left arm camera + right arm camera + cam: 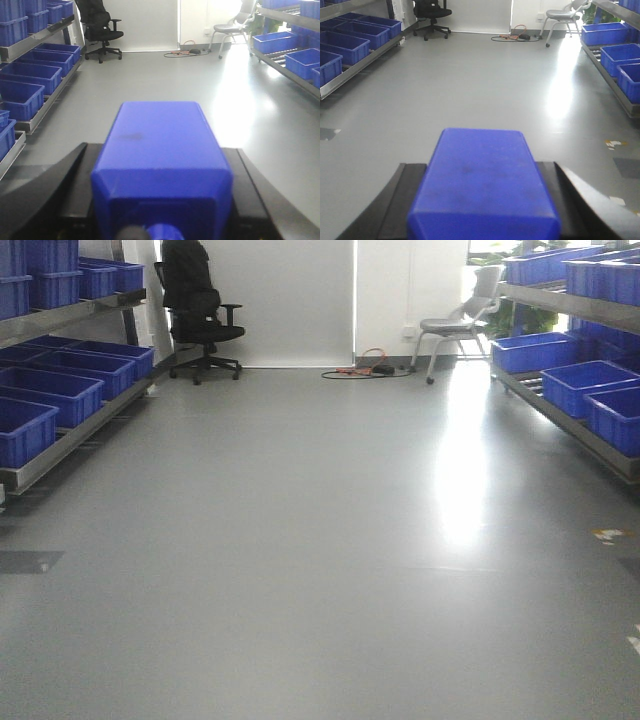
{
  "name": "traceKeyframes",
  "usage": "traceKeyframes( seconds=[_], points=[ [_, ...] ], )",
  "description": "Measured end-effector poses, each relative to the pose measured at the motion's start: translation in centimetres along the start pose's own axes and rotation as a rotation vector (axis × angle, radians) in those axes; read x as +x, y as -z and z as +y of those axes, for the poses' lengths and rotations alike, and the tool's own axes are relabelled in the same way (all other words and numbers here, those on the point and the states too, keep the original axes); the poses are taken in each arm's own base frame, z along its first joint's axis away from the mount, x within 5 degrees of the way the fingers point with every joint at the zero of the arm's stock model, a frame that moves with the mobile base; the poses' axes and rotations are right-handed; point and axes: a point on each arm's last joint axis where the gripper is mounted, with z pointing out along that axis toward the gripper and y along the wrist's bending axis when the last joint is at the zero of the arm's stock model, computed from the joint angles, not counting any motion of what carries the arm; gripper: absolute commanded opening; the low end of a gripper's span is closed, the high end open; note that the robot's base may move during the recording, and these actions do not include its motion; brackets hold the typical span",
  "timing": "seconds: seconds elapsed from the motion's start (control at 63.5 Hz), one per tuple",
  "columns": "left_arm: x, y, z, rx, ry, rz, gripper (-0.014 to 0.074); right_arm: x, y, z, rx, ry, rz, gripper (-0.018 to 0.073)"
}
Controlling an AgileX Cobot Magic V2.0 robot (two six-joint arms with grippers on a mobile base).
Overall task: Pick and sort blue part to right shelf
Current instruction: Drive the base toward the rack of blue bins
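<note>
Blue part, where is it right now? Mei asks.

"Clamped in the right gripper," says Jon. "The black fingers press flat against its two long sides, closed down to the block's width. Its far end sticks out ahead of the tips. The cap end is below the edge of the right wrist view, so I can't see it."

"And the other arm?"

"The left gripper is closed the same way on the knobbed blue block, the one with slanted shoulders and a round knob at the near end."

"How do you expect the part to handle?"

"It looks like stiff moulded plastic, probably hollow and light, and not fragile. The faces are smooth, so I would call it a little slippery. The broad flat sides give the pads the most contact. I'd avoid the stepped cap, where it could twist."

"And the right shelf?"

"It's ahead and off to the right of that gripper, well apart, with open floor between. The deep blue bins are open on top, so a low release should do."
</note>
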Motion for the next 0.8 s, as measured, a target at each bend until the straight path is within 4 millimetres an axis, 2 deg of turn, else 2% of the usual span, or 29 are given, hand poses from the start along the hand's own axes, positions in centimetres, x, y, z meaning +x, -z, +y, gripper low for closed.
traceKeyframes(
  seconds=[0.803],
  points=[
    [0.00, 0.00, 0.00, 0.000, 0.000, 0.000, 0.0388, 0.00, 0.00, 0.00, 0.000, 0.000, 0.000, 0.0422]
  ],
)
